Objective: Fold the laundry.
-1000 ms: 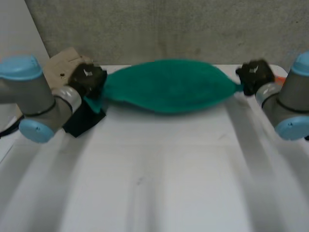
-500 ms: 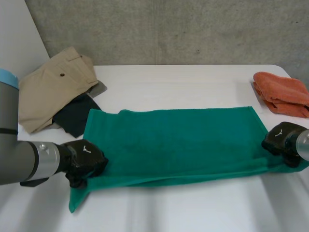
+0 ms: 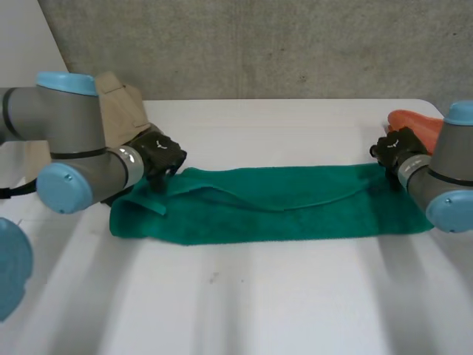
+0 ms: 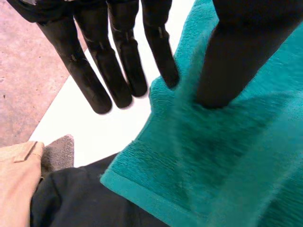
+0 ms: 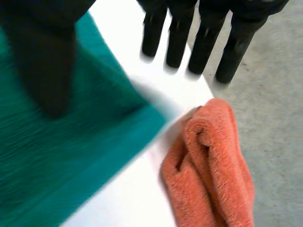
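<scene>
Concrete wall (image 3: 259, 44) backs a white table (image 3: 244, 296). On it a green towel (image 3: 295, 211) lies folded into a strip near the middle, its long axis running from one arm to the other. The left hand (image 3: 159, 154) is at the towel's far left corner, fingers (image 4: 120, 71) straight and side by side, thumb apart above the cloth, gripping nothing. The right hand (image 3: 397, 146) is at the far right corner, likewise relaxed. An orange cloth (image 5: 213, 165) lies just beyond it. Tan trousers (image 3: 118, 96) and a black garment (image 4: 71, 198) lie by the left hand.
</scene>
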